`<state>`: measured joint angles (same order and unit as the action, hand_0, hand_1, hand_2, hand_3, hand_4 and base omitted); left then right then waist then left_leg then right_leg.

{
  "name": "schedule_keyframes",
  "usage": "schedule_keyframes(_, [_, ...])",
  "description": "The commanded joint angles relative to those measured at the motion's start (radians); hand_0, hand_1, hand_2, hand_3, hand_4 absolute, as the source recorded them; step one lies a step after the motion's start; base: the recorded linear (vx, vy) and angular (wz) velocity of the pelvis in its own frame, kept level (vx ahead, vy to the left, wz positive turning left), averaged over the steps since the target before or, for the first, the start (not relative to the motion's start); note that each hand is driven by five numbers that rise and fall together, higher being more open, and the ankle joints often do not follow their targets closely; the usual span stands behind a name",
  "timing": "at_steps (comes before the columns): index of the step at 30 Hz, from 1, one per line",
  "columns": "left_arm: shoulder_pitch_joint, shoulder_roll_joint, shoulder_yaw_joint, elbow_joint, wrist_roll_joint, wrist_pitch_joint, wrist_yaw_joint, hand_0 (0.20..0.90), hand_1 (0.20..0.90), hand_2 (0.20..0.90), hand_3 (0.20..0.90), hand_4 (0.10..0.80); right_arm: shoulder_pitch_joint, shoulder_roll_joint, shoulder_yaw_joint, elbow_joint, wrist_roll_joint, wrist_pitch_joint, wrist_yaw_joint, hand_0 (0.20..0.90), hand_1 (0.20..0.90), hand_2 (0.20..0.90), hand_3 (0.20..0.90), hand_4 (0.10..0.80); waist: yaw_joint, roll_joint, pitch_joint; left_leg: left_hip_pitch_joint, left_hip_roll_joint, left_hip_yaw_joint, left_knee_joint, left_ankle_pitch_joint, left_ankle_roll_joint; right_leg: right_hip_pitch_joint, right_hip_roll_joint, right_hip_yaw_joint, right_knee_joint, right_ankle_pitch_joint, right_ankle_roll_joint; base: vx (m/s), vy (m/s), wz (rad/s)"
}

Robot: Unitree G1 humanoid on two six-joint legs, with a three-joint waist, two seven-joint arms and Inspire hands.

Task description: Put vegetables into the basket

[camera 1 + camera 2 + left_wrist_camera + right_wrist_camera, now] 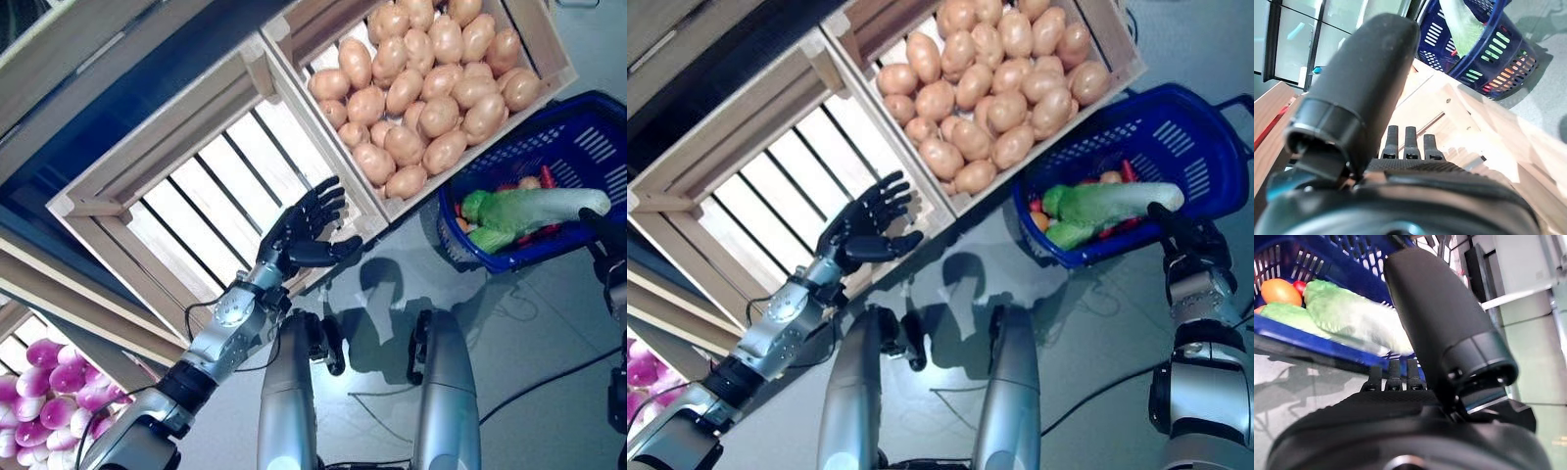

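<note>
- Blue plastic basket sits on the floor just beside the potato crate; it already holds a long pale-green leafy vegetable, plus orange and red items underneath. Judged: task partly done.
- Potatoes fill the crate next to the basket; none is in a hand.
- Left hand hovers over the front rim of the empty slatted crate, on the potato crate's far side from the basket. Fingers spread and straight, thumb out, holding nothing.
- Right hand is at the basket's near rim, by the tip of the leafy vegetable. Fingers against the rim: spread and straight.
- Purple vegetables lie well apart from the basket, beyond the empty crate.
- Left to do, judged: more vegetables to move; potatoes are nearest.
</note>
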<state>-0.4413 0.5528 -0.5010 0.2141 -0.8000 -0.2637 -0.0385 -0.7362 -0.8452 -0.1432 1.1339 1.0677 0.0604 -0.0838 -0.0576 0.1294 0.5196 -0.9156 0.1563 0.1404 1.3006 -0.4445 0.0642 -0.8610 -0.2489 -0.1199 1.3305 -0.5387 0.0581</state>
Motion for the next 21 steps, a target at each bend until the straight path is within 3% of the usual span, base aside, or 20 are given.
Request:
schedule_keyframes(1, [-0.042,0.039,0.049,-0.093,-0.007,-0.067,-0.032,0.900,0.900,0.900,0.900,0.800,0.025,-0.060,-0.029,-0.001,-0.007,-0.051,0.059,0.900,0.900,0.900,0.900,0.800,0.034,-0.091,-0.087,0.195,-0.025,0.018,-0.054,-0.194,0.089,0.107,0.013,-0.029,-0.200,0.137,-0.088,0.043,-0.001,0.04])
schedule_keyframes(8, [-0.012,0.024,0.061,-0.068,0.009,-0.047,-0.063,0.900,0.900,0.900,0.900,0.800,0.092,0.037,-0.022,-0.052,0.028,-0.074,0.115,0.900,0.900,0.900,0.900,0.800,0.042,-0.123,-0.135,0.319,-0.019,0.014,-0.237,-0.126,0.079,0.238,0.037,-0.036,-0.355,0.191,-0.071,0.043,0.016,0.04])
schedule_keyframes(11, [0.018,-0.011,0.071,-0.032,0.047,-0.040,-0.080,0.900,0.900,0.900,0.900,0.800,0.166,0.176,-0.003,-0.134,0.076,-0.157,0.130,0.900,0.900,0.900,0.900,0.800,0.047,-0.141,-0.183,0.419,-0.030,0.010,-0.420,-0.044,0.060,0.358,0.073,-0.038,-0.543,0.251,-0.058,0.100,0.035,0.00])
schedule_keyframes(12, [0.021,-0.013,0.070,-0.029,0.049,-0.040,-0.082,0.900,0.900,0.900,0.900,0.800,0.172,0.186,-0.001,-0.141,0.078,-0.164,0.127,0.900,0.900,0.900,0.900,0.800,0.047,-0.142,-0.186,0.430,-0.031,0.009,-0.439,-0.034,0.058,0.371,0.076,-0.039,-0.564,0.260,-0.057,0.075,0.034,0.01])
schedule_keyframes(16, [0.094,-0.061,0.067,0.005,0.085,-0.029,-0.099,0.900,0.900,0.900,0.900,0.800,0.296,0.360,0.046,-0.284,0.110,-0.269,0.113,0.900,0.900,0.900,0.900,0.800,0.049,-0.162,-0.259,0.573,-0.044,0.014,-0.696,0.087,0.020,0.544,0.132,-0.052,-0.849,0.340,-0.046,0.139,0.032,0.00])
schedule_keyframes(21, [0.226,-0.123,0.077,0.047,0.133,-0.035,-0.110,0.900,0.900,0.900,0.900,0.800,0.486,0.527,0.138,-0.463,0.045,-0.347,0.076,0.900,0.900,0.900,0.900,0.800,0.046,-0.179,-0.356,0.774,-0.093,0.048,-1.029,0.220,-0.005,0.739,0.170,-0.049,-1.158,0.441,-0.025,0.202,0.085,-0.15])
